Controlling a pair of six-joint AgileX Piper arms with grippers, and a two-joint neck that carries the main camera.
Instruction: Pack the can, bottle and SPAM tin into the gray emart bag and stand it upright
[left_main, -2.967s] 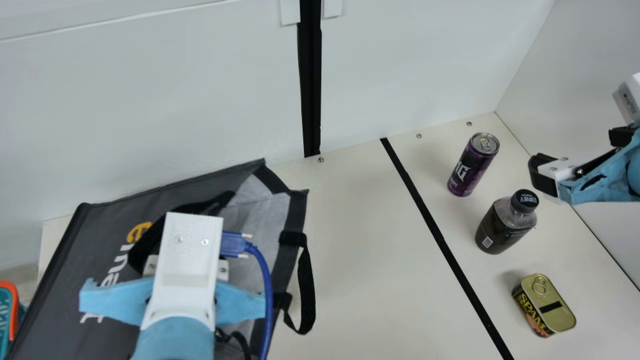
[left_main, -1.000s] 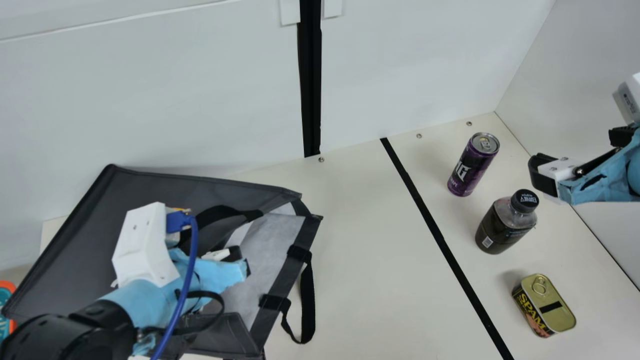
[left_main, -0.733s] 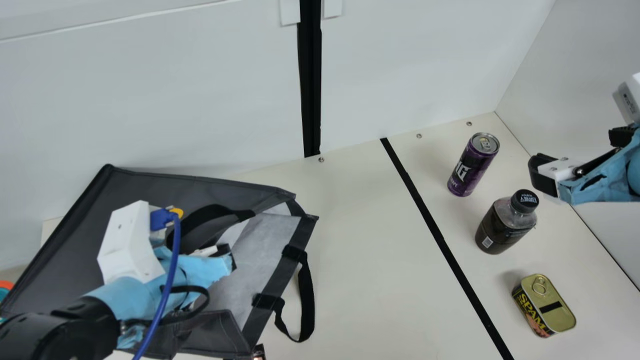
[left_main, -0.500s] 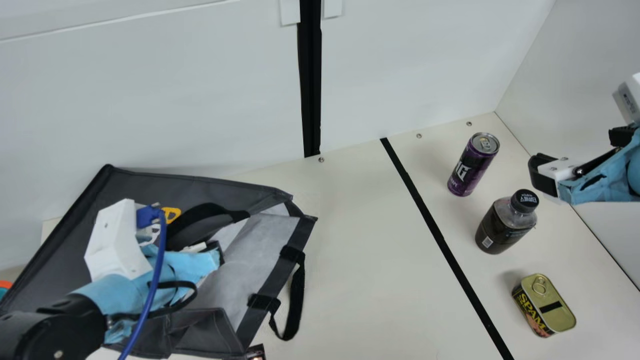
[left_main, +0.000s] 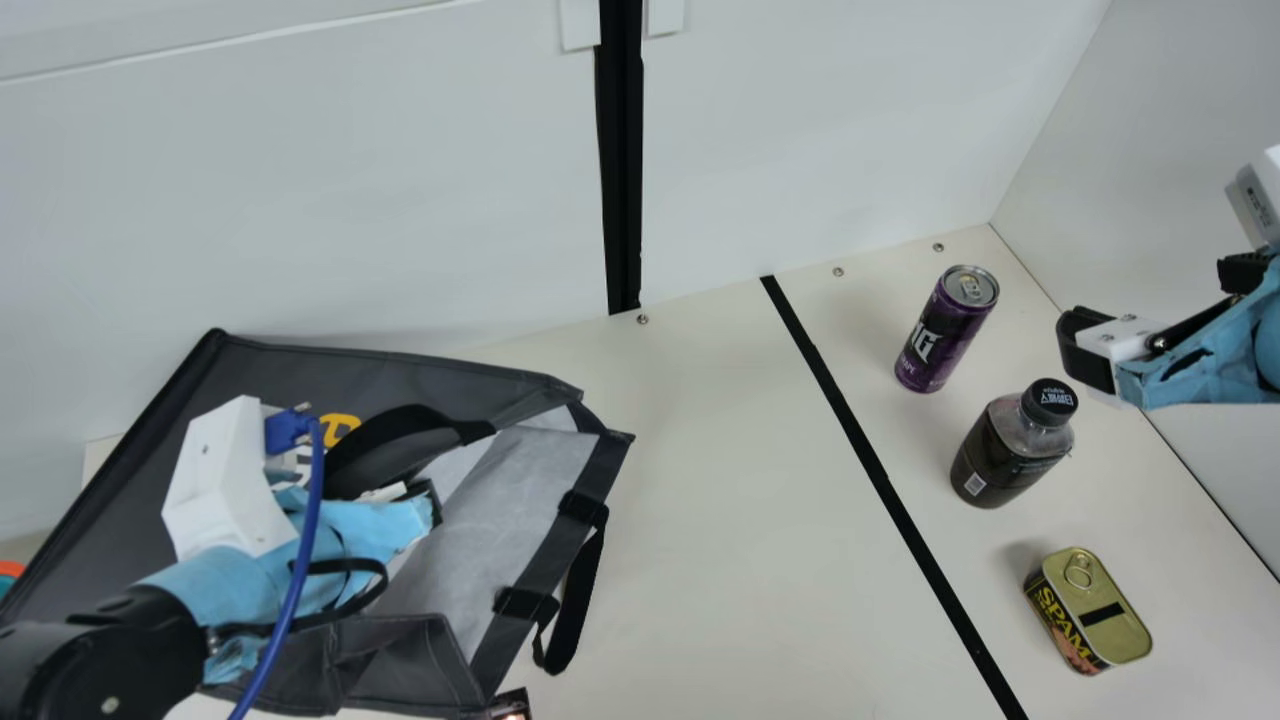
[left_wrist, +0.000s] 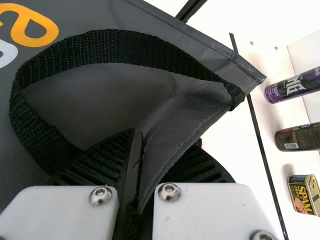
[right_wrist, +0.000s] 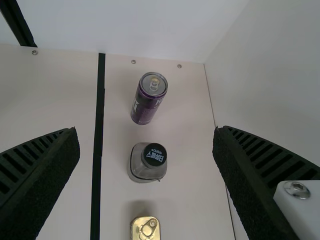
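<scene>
And the left end effector (left_wrist: 141, 155), clamped on the bag (left_main: 330, 370) by its hem, has just tugged it askew! The mouth now gapes rightward, probably being readied for loading. Can (left_main: 946, 330), bottle (left_main: 1010, 445) and tin (left_main: 1090, 612) all stand on the surface (left_main: 720, 480), unpacked, while the right end effector (right_wrist: 146, 129) waits above, fingers apart.

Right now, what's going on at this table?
The robot's left gripper has its jaws closed on the fabric by the mouth of the gray emart bag, which lies on its side, mouth partly open. The right gripper is empty, jaws apart. The can, bottle and SPAM tin stand in a row on the table past the black line, none packed yet. Looks like it's getting the bag ready for loading.
</scene>
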